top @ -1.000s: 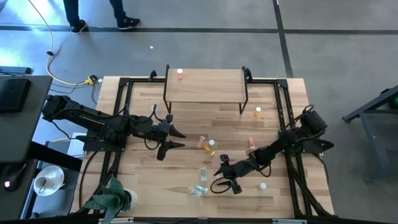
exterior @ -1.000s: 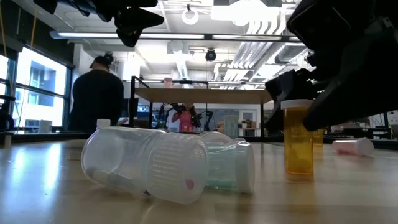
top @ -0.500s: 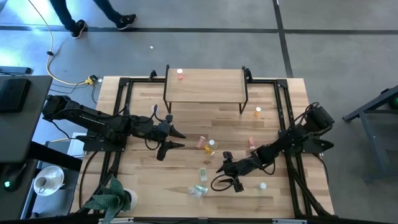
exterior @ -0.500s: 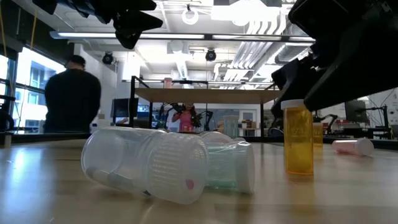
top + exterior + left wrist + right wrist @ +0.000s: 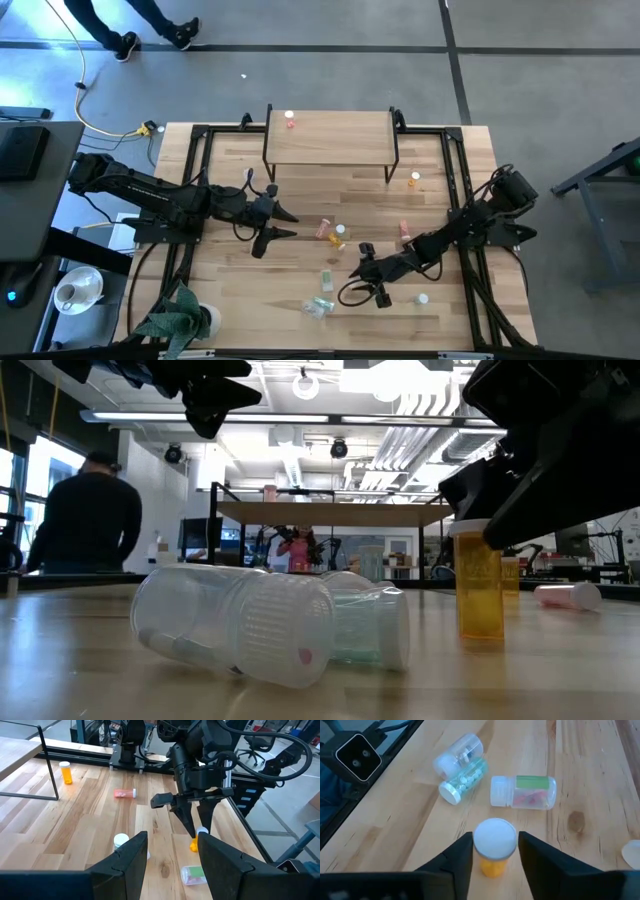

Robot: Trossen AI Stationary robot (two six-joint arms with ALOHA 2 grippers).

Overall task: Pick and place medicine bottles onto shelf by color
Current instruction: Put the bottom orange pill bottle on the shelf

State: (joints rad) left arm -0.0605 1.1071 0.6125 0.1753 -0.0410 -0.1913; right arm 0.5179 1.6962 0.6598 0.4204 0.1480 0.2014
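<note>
While the left hand point(image 5: 285, 222) hovers spread over the plank-wood bench point(image 5: 300, 190), the right hand point(image 5: 493, 851) straddles an upright white-capped orange pill bottle point(image 5: 493, 845), fingers spread.

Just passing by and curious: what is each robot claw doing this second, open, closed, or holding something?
Left gripper: open, empty, above the table.
Right gripper: open, its fingers either side of the upright orange pill bottle with a white cap, not yet clamped.
</note>
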